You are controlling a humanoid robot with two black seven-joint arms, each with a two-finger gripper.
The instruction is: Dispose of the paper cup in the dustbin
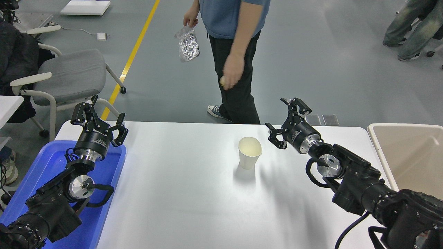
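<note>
The white paper cup (pixel 249 152) stands upright near the middle of the white table (pixel 180 193), its cream inside showing. My right gripper (pixel 284 119) is open and empty, to the right of the cup and a little beyond it, apart from it. The beige dustbin (pixel 408 152) with its off-white rim stands at the table's right edge, behind the right arm. My left gripper (pixel 98 114) is open and empty, parked at the left over the blue tray.
A shallow blue tray (pixel 45 173) lies at the table's left edge under the left arm. A person (pixel 235 52) stands at the far side holding a crinkled plastic bag (pixel 187 44). A grey chair (pixel 69 76) is at the far left.
</note>
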